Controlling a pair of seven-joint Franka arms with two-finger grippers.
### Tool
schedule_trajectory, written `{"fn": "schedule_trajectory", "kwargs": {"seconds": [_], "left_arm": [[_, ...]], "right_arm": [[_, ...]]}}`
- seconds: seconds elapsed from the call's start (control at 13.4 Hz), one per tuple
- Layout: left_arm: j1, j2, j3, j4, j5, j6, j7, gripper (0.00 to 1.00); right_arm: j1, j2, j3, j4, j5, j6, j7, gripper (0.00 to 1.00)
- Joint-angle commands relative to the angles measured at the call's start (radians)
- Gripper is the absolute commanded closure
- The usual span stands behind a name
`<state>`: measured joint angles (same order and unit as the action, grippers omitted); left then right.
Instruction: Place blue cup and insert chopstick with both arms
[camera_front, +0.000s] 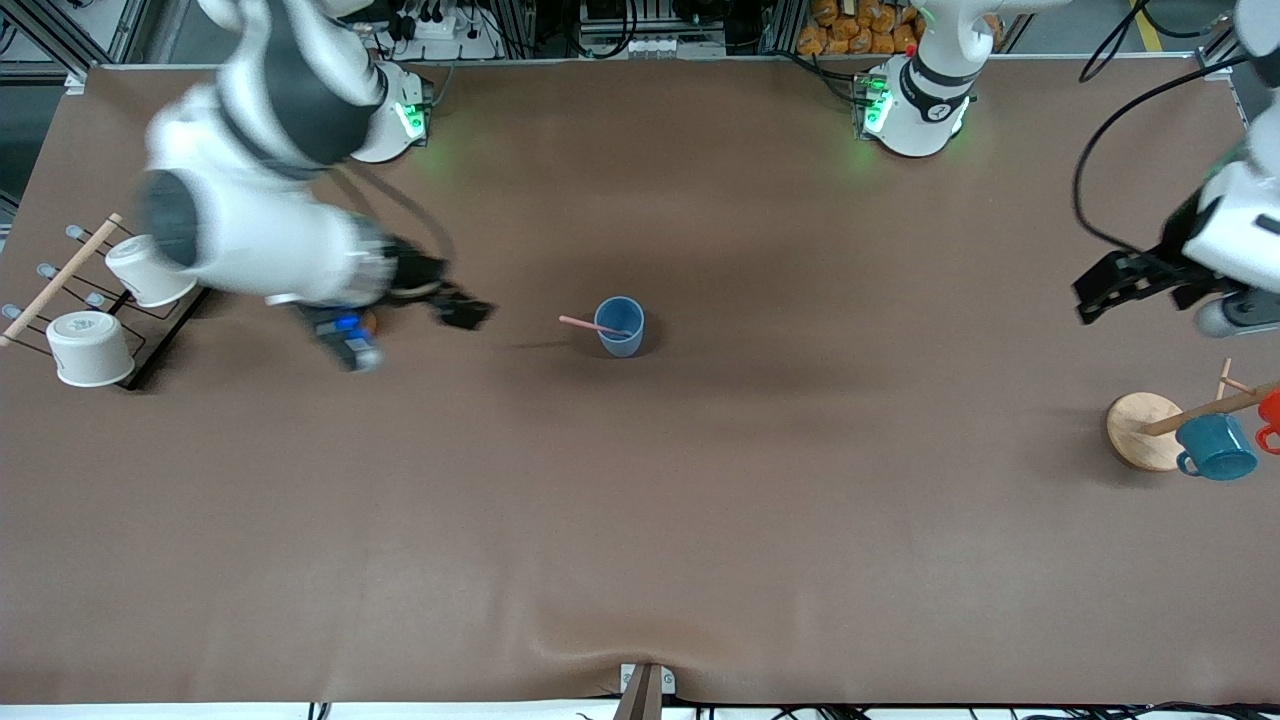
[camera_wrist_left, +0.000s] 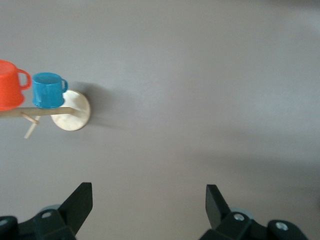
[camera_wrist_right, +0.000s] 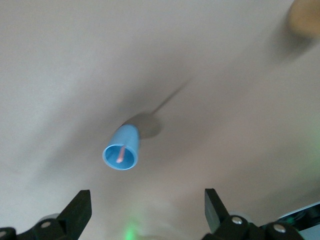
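Centrally, the blue cup (camera_front: 620, 326) stood upright on the brown table (camera_front: 640, 520), the chopstick (camera_front: 592, 325) leaning inside it with its free end tilted toward the right arm's end.

Right gripper (camera_front: 455, 305): in the air, well apart from the blue cup toward the right arm's end; fingers spread, holding nothing (its wrist view showed the cup (camera_wrist_right: 121, 148) and stick (camera_wrist_right: 121, 154) between and ahead of the fingertips).

Left gripper (camera_front: 1105, 290): in the air, well apart from the blue cup toward the left arm's end, near the teal mug (camera_front: 1216, 447) on its wooden rack (camera_front: 1146, 430); fingers spread, empty.

No legible writing could be made out on any item.
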<state>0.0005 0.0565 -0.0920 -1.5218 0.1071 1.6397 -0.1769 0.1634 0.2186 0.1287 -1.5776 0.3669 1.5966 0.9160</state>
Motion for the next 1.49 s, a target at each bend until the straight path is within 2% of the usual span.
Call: {"fn": "schedule_trajectory", "kwargs": {"seconds": [0.0, 0.15, 0.22, 0.37, 0.45, 0.74, 1.04, 1.41], "left_arm": [[-0.007, -0.030, 0.034, -0.021, -0.009, -0.038, 0.106, 0.00], [-0.005, -0.043, 0.037, -0.023, -0.009, -0.046, 0.138, 0.00], [-0.004, -0.046, 0.037, -0.023, -0.010, -0.060, 0.140, 0.00], [-0.004, -0.055, 0.040, -0.024, -0.015, -0.078, 0.154, 0.00], [0.001, -0.059, 0.037, -0.024, -0.020, -0.078, 0.154, 0.00], [0.006, -0.060, 0.034, -0.026, -0.038, -0.078, 0.149, 0.00], [0.007, -0.060, 0.034, -0.034, -0.090, -0.072, 0.151, 0.00], [0.006, -0.069, 0.031, -0.040, -0.098, -0.080, 0.139, 0.00]], "right_arm": [[-0.115, 0.004, 0.017, 0.056, -0.099, -0.087, -0.243, 0.00], [-0.156, -0.004, 0.002, 0.070, -0.205, -0.089, -0.471, 0.00], [-0.160, -0.008, -0.038, 0.071, -0.256, -0.095, -0.620, 0.00], [-0.183, -0.013, -0.125, 0.086, -0.261, -0.096, -0.873, 0.00], [-0.214, -0.030, -0.132, 0.087, -0.263, -0.104, -0.940, 0.00], [-0.246, -0.149, -0.156, 0.071, -0.266, -0.161, -0.960, 0.00], [-0.234, -0.290, -0.153, -0.059, -0.267, -0.136, -0.945, 0.00], [-0.222, -0.291, -0.150, -0.053, -0.286, -0.116, -0.947, 0.00]]}}
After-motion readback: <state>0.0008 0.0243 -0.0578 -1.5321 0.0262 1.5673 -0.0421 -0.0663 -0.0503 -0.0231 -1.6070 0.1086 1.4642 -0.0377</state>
